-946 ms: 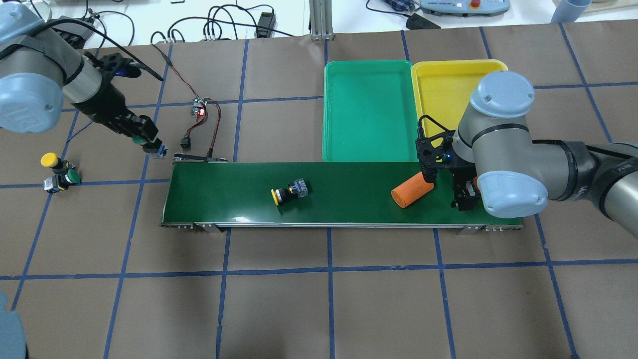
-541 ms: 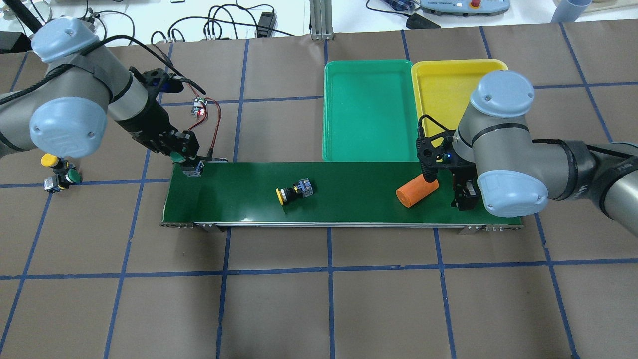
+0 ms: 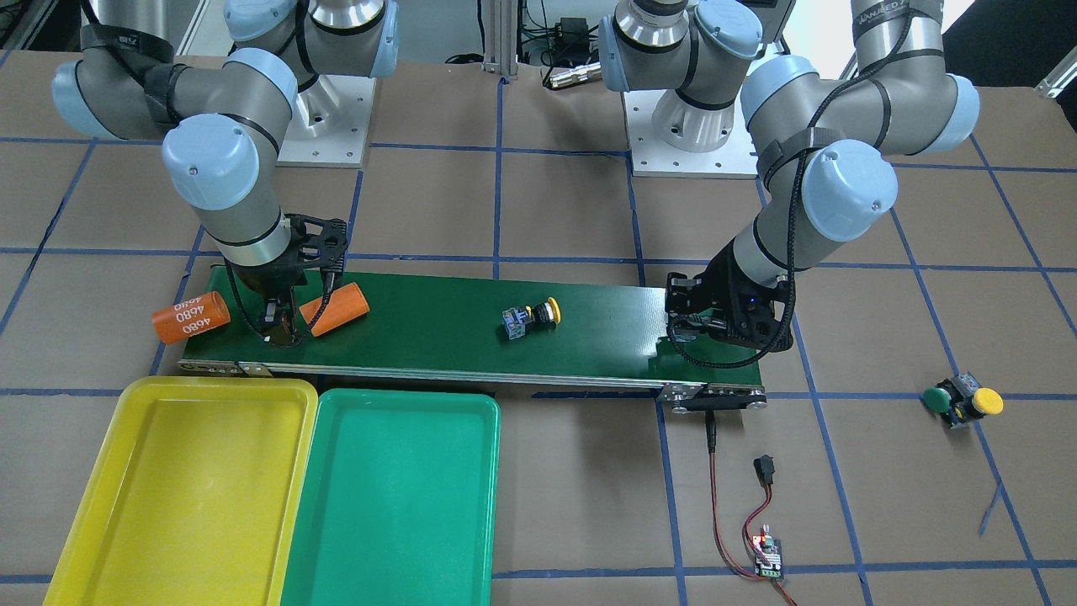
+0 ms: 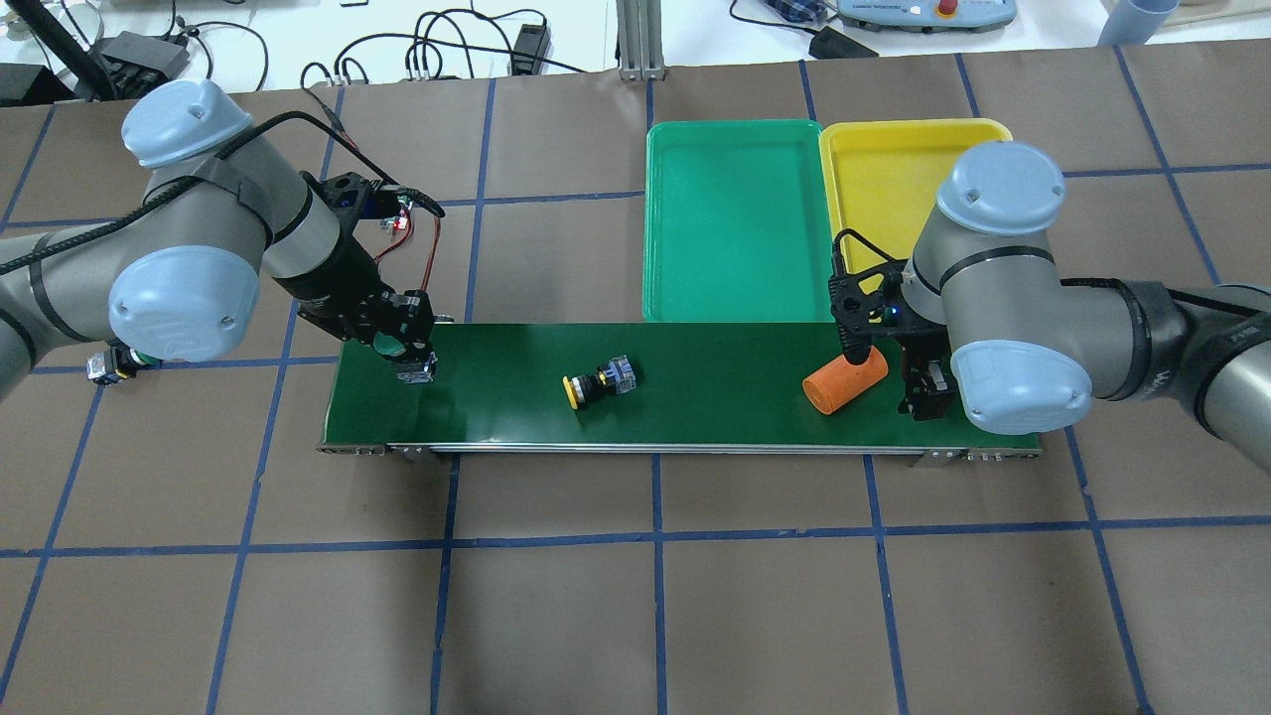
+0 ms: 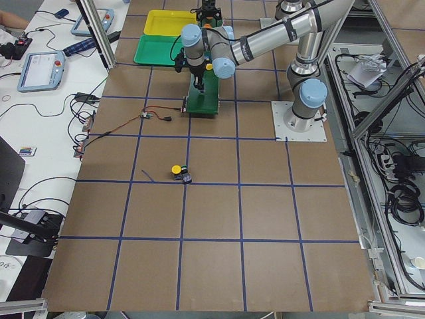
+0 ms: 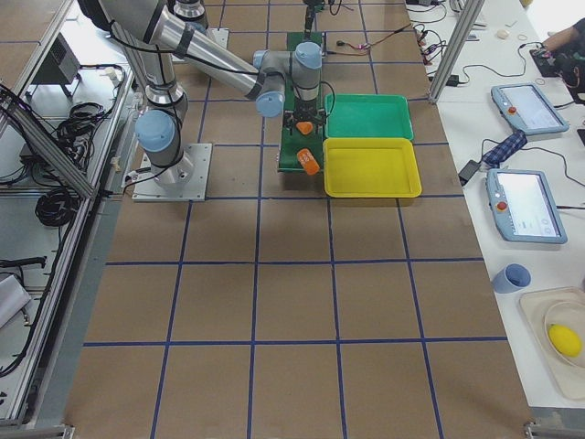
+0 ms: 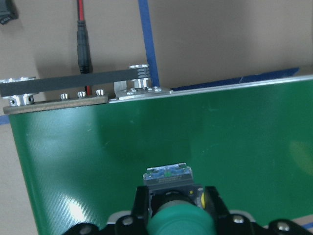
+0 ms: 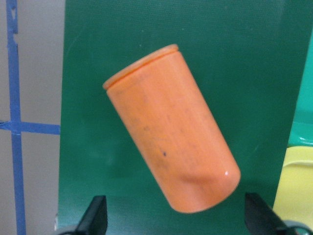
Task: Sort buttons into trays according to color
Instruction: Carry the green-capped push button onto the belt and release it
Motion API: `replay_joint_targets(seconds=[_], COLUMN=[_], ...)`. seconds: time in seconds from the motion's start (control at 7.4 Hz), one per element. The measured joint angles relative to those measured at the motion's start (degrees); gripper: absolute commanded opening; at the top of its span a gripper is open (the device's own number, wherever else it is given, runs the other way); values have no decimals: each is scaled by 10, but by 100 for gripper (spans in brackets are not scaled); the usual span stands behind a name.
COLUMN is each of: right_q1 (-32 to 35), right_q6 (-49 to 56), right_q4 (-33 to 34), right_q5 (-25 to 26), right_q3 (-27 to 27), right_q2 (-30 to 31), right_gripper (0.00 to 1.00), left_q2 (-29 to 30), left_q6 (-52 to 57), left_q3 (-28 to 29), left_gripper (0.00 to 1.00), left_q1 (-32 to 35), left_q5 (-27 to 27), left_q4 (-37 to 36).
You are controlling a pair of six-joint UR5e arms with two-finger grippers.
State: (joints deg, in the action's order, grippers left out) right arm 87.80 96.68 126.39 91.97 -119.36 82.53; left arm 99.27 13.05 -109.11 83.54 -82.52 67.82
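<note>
My left gripper (image 4: 405, 356) is shut on a green-capped button (image 7: 178, 221) with a grey-blue body, just above the left end of the conveyor belt (image 4: 695, 402). A yellow-capped button (image 4: 594, 382) lies on its side mid-belt, also in the front view (image 3: 532, 316). One green (image 3: 938, 397) and one yellow button (image 3: 984, 401) lie together on the table beyond the belt's left end. My right gripper (image 8: 178, 221) is open over the belt's right end, with an orange cylinder (image 8: 171, 147) just ahead of its fingers. The green tray (image 4: 735, 218) and yellow tray (image 4: 879, 179) are empty.
A second orange cylinder printed "4680" (image 3: 191, 316) lies at the belt's right end, partly off it. A small circuit board with red and black wires (image 3: 767, 551) lies on the table near the belt's left end. Blue tape lines grid the brown table.
My left arm has swung right from over the table to the belt's left end, carrying the green button. The yellow button and orange cylinder have drifted right on the belt. The right arm has not moved.
</note>
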Motion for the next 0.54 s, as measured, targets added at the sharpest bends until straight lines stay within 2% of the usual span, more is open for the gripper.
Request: replay_joint_targets(seconds=[0.27,0.41,0.54], right_q1=[0,0,0], right_q6=[0,0,0], right_q4=[0,0,0], right_q5=[0,0,0], right_q3=[0,0,0], right_q2=[0,0,0], right_gripper=[100,100,100], left_q2=[0,1,3], left_q6=[-11,-13,-13], left_q3=[-1,-1,-1], left_gripper=[0,7,37], left_q1=[11,18,23], left_q5=[-46,-56,-60], left_q4=[-7,-8,-8])
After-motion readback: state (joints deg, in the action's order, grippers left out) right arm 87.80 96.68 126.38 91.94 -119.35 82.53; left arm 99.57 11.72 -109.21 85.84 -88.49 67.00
